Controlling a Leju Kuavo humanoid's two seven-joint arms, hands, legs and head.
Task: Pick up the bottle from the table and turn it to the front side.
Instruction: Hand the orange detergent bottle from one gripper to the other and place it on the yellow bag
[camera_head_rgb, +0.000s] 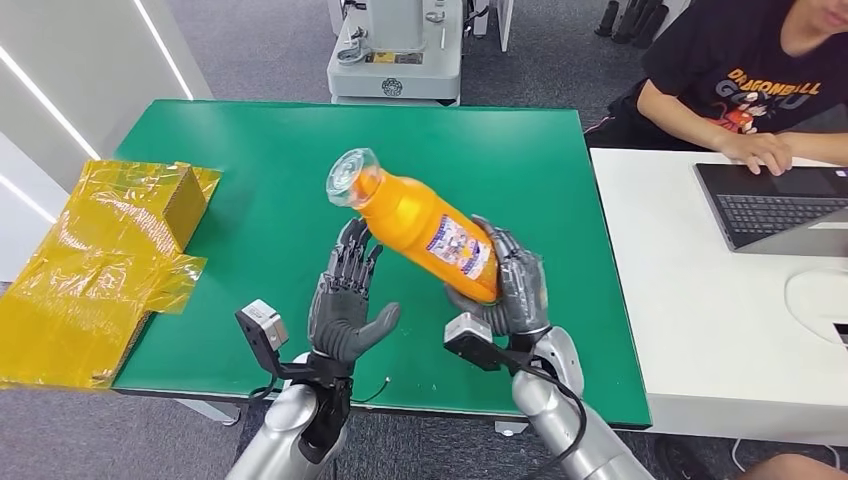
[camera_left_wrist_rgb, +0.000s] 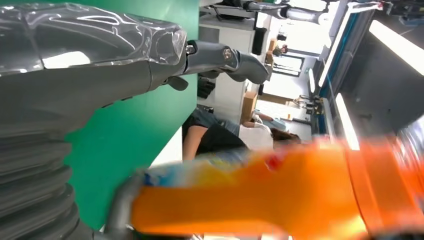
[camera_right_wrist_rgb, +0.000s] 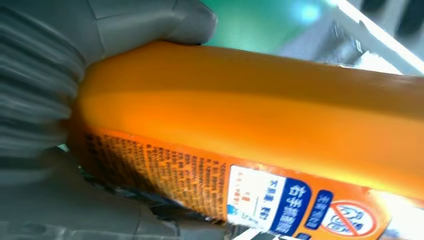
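bottle (camera_head_rgb: 420, 225) is off the table (camera_head_rgb: 260, 230), held in the air over its near middle. your right hand (camera_head_rgb: 515, 290) grips it around the base end, fingers wrapped over the lower body; in the right wrist view the thumb (camera_right_wrist_rgb: 150, 22) presses on the orange side and the label (camera_right_wrist_rgb: 225, 185) faces the camera. the bottle is tilted, base near and right, neck and clear cap (camera_head_rgb: 352, 178) pointing far and left. its body is opaque orange plastic, and no liquid shows. the label shows on the upper side near the base in the head view.

your left hand (camera_head_rgb: 345, 300) is empty, fingers spread and upright, just left of the bottle; you cannot tell from the pictures whether the fingertips touch it. in the left wrist view the bottle (camera_left_wrist_rgb: 280, 195) is a blur just beside that hand.

a yellow wrapped box (camera_head_rgb: 130, 215) lies at the table's left edge. a person (camera_head_rgb: 740, 80) sits far right at a white desk (camera_head_rgb: 700, 330), one hand on a laptop (camera_head_rgb: 770, 205).
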